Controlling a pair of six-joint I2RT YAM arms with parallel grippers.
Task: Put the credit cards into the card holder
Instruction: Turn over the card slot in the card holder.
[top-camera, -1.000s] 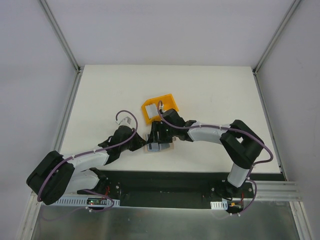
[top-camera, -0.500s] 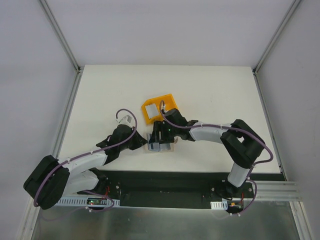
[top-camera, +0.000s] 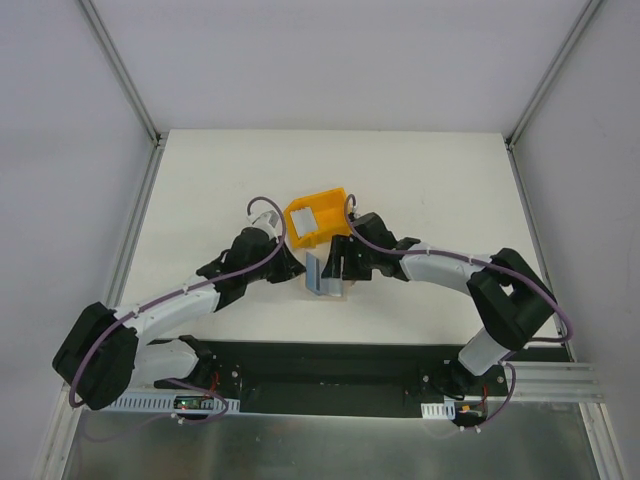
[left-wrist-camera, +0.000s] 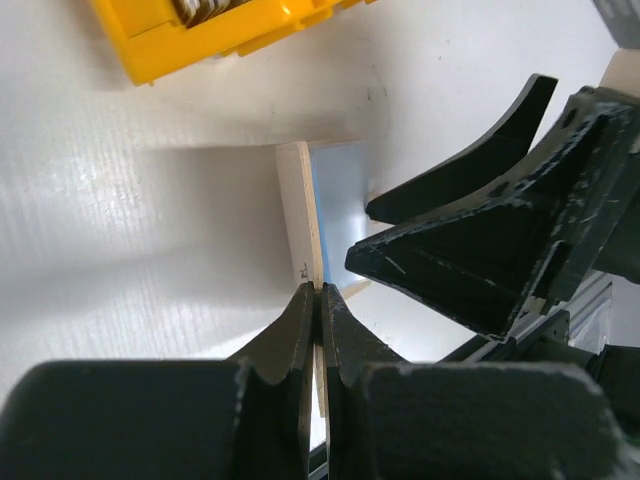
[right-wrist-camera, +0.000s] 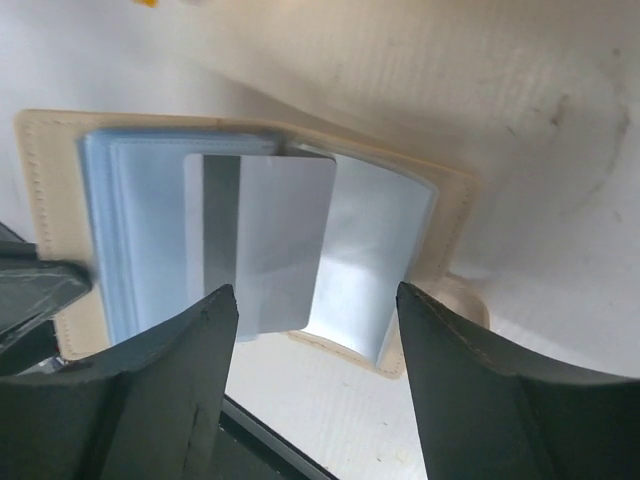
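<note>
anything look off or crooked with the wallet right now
One credit card sits offset from the stacked sleeves in the open card holder, its lower end near the holder's edge, not seated squarely. Nothing looks damaged.

I am looking at a white, matte rectangular tabletop (top-camera: 420, 190) with grey walls round it. A small yellow plastic bin (top-camera: 325, 230) sits on it near the middle, with something pale grey inside. Just in front of the bin, toward the arm bases, the beige folding card holder (top-camera: 326, 278) is spread open, its clear sleeves up and a shiny silvery-grey card (right-wrist-camera: 270, 240) against them. One edge is pinched in the left gripper (left-wrist-camera: 318, 290), so I cannot tell whether the holder lies fully flat. Bin and holder are near each other, not touching.
</note>
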